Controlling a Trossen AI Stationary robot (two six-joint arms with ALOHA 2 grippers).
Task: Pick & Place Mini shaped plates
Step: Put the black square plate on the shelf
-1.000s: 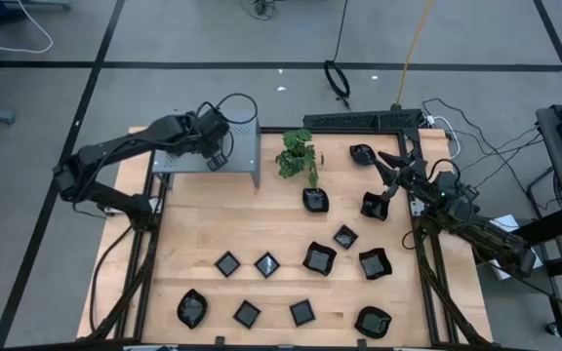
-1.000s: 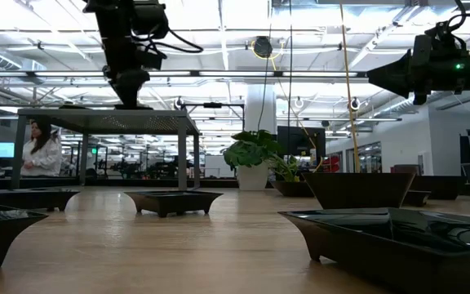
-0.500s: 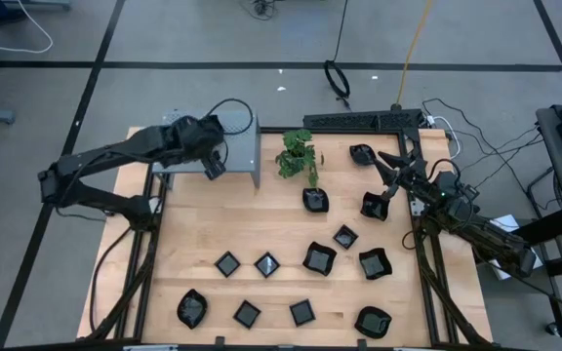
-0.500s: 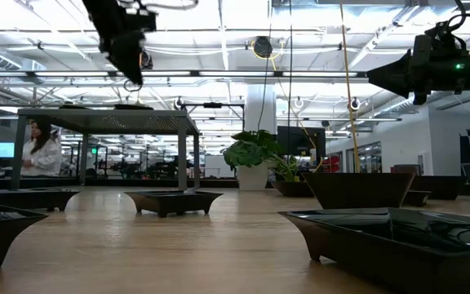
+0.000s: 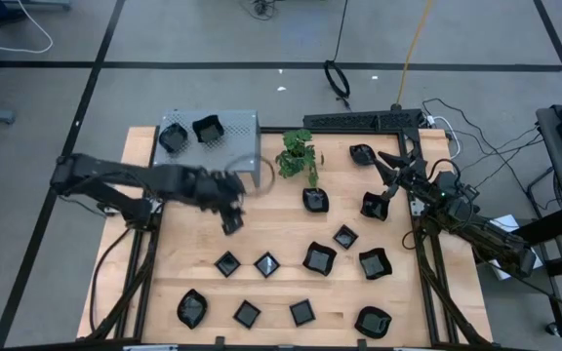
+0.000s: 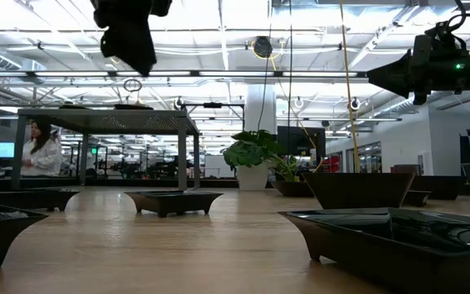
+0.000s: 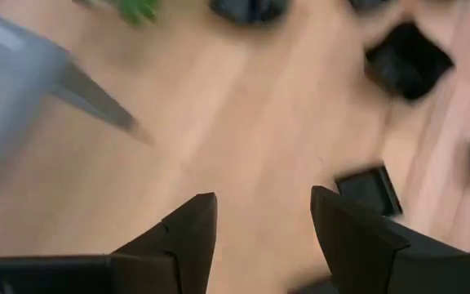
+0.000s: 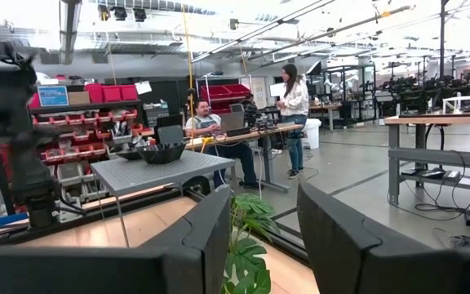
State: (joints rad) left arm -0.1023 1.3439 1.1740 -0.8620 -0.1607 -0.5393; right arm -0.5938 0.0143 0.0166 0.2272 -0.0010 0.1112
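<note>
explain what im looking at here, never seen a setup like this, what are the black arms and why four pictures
Two robot arms work at a wooden table. One camera looks straight down, one sits at table height, and one rides on each wrist. The left gripper hangs open and empty over the table; its own camera shows both fingers with nothing between them. The right gripper waits at the right edge, also open and empty. Small black plates lie scattered on the wood, beside a potted plant. Two more plates sit on the grey shelf.
</note>
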